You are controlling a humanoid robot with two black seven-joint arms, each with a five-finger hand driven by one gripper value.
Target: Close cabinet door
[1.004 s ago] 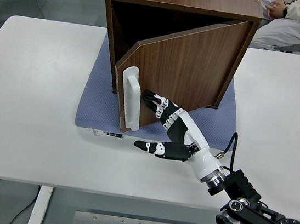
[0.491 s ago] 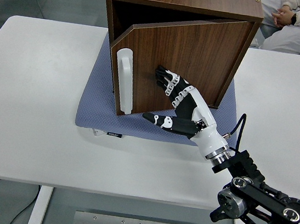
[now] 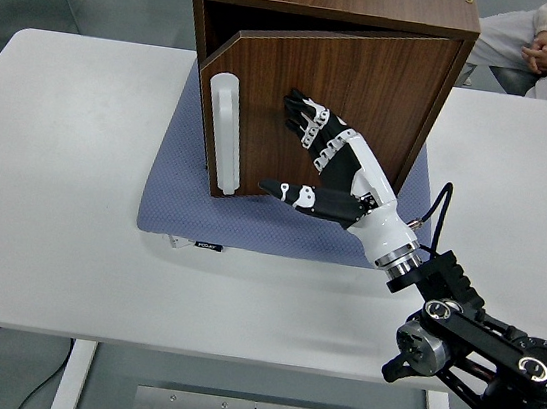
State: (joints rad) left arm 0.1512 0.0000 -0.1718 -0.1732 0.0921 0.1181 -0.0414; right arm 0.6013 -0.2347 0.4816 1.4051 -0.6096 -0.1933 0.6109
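Dark walnut-wood cabinet door [image 3: 337,102] swings further shut, narrow gap left; right hand [image 3: 324,166] flat, fingers spread, against it; interior mostly hidden.

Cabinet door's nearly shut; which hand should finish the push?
Right. The right hand is open, with its fingers flat against the cabinet door, just right of the white handle. A narrow gap remains at the door's left edge. No left arm is in view.
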